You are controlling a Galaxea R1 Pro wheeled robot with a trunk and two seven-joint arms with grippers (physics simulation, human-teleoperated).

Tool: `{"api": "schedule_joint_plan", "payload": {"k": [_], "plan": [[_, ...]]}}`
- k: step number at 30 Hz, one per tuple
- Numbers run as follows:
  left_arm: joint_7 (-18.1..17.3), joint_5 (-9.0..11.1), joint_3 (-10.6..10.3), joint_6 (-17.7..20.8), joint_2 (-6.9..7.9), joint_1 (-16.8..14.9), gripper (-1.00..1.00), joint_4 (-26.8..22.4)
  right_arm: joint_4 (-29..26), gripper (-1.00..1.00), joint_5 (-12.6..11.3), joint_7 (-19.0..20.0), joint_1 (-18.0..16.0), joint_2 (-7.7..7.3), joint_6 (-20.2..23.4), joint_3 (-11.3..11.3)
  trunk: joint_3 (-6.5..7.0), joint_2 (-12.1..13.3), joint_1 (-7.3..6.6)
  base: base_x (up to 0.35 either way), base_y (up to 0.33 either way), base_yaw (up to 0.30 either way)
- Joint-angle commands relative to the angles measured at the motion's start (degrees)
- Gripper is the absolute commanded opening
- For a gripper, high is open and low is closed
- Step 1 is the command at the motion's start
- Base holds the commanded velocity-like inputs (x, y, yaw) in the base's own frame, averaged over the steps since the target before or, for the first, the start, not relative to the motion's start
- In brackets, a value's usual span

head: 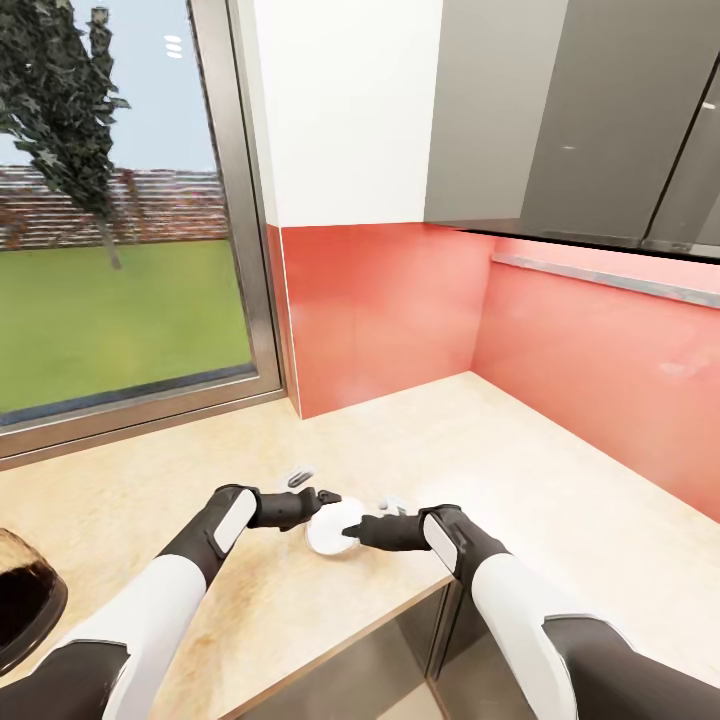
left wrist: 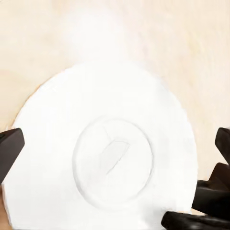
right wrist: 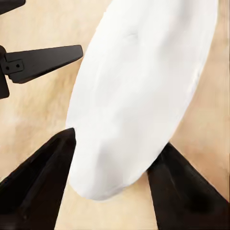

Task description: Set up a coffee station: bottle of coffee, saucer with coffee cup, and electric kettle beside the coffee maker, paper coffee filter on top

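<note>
A white saucer [head: 330, 527] is held tilted above the beige countertop [head: 520, 480] near its front edge, and both grippers meet at it. My right gripper [head: 350, 532] is shut on the saucer's [right wrist: 143, 81] near rim, one black finger [right wrist: 43, 182] on each side of it. Over the saucer [left wrist: 96, 96], my left gripper [head: 328, 497] hangs open, its fingers spread wider than the plate and holding nothing. The right gripper's fingers [left wrist: 201, 211] show at the saucer's rim in the left wrist view. Coffee bottle, filter, cup and kettle are out of view.
A dark rounded object with a brownish top [head: 25, 590] sits at the counter's left, cut by the frame. Red backsplash walls [head: 380, 310] meet in a corner behind; grey cabinets [head: 580, 110] hang above. A large window [head: 110, 210] is at the left.
</note>
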Motion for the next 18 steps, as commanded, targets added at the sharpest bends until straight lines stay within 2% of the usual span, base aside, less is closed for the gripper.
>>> {"api": "schedule_joint_plan", "payload": {"k": [1,18], "plan": [[-0.13,-0.05,-0.05,0.19,0.03,-0.05,1.00,-0.03,-0.04,-1.00,-0.48,-0.11,-0.04,0.01,0.54,-0.15,-0.13,-0.13,0.04,0.000,0.000,0.000],[-0.13,-0.07,0.02,0.19,0.11,-0.05,1.00,-0.04,-0.03,-1.00,-0.48,-0.11,-0.05,0.01,0.54,-0.13,-0.13,-0.13,0.04,0.000,0.000,0.000]]}}
